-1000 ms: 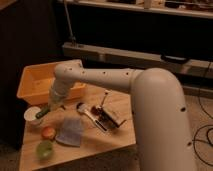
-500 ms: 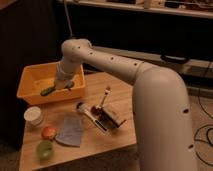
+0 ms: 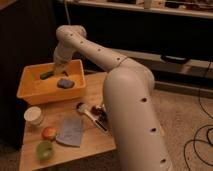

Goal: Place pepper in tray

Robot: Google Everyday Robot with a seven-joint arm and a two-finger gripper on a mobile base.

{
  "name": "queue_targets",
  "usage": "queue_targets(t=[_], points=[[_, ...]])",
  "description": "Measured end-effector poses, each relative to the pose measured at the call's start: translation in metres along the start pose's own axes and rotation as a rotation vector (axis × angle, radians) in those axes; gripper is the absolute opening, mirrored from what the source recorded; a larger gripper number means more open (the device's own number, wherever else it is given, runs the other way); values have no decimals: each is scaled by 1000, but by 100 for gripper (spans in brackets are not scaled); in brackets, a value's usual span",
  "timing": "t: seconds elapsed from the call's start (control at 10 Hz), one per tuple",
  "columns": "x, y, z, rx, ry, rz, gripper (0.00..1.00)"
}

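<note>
The pepper point(image 3: 46, 75), slim and dark green, sticks out to the left of my gripper point(image 3: 57, 70), which is opening to let it go. The gripper is releasing it in the back left part of the tray point(image 3: 30, 94), a large orange-yellow bin at the far left of the wooden table. The arm reaches in from the right and arches over the table. I cannot tell whether the pepper touches the tray floor.
A blue-grey lump point(image 3: 65, 83) lies inside the tray. In front of the tray stand a small white bowl point(image 3: 34, 115), a round red-orange fruit point(image 3: 48, 133), a round light green thing point(image 3: 45, 150), a grey cloth point(image 3: 70, 131) and a utensil point(image 3: 90, 115).
The gripper has carried the pepper from beside the white bowl up and back, over the tray's front wall, to the back of the tray.
</note>
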Motion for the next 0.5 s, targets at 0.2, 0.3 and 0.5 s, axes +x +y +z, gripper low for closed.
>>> queue_targets(t=[0.2,0.3,0.5], points=[[8,-1,1,17,-8,81,48],[14,4,5,13,1,91,60],[16,7,10,7,4,95,71]])
